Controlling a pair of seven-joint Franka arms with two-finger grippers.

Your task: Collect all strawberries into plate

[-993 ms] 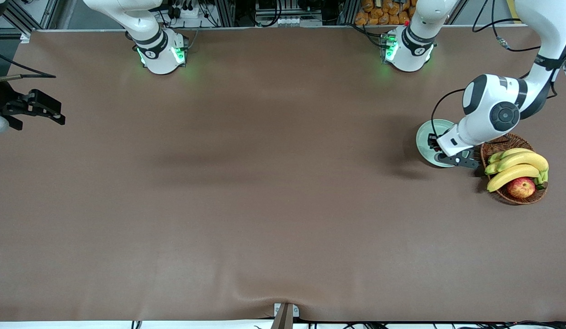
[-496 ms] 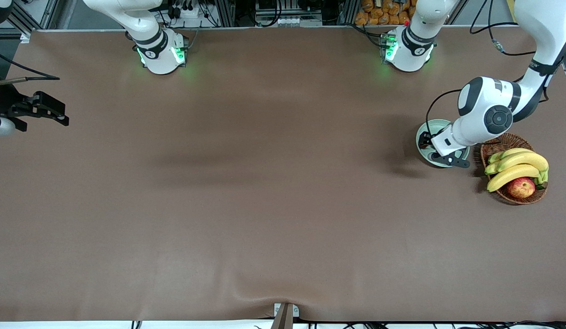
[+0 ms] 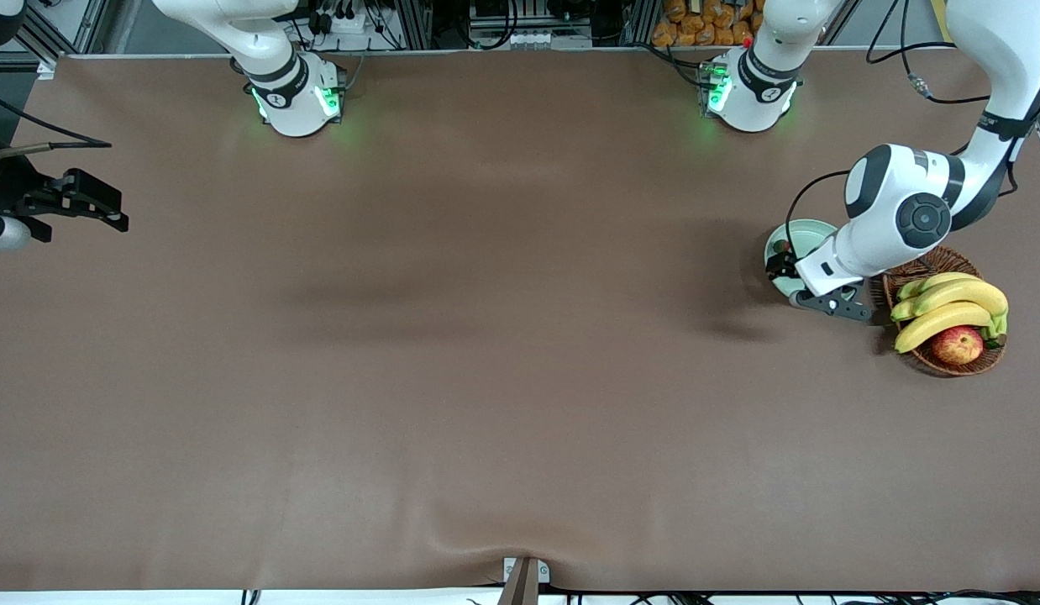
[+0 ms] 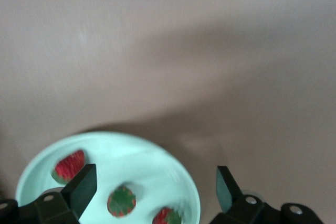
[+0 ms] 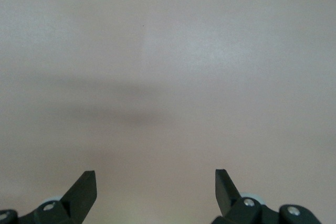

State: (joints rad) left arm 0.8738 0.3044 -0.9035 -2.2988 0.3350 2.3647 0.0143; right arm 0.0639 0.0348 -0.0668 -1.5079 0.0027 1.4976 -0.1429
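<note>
Three small red strawberries (image 4: 122, 201) with dark green leafy caps lie in the round, shallow, pale mint-green plate (image 4: 173, 166), all three apart from one another on its floor. My left gripper (image 4: 156, 187) hangs over that plate with its black fingers (image 4: 83, 188) spread wide and nothing between them; one berry sits close by one fingertip, another between the two, and the third shows only partly at the plate's rim. From the front camera the plate (image 3: 801, 231) is mostly hidden under my left wrist, at the left arm's end of the brown table (image 3: 486, 336), just beside the brown wicker basket (image 3: 906, 277), which holds yellow bananas (image 3: 948, 304) and a red-yellow apple (image 3: 957, 344). The basket sits a little nearer to the front camera than the plate. My right gripper (image 3: 100, 206) waits over the right arm's end of the table, its fingers (image 5: 84, 192) wide apart too, with only bare tabletop under them.
</note>
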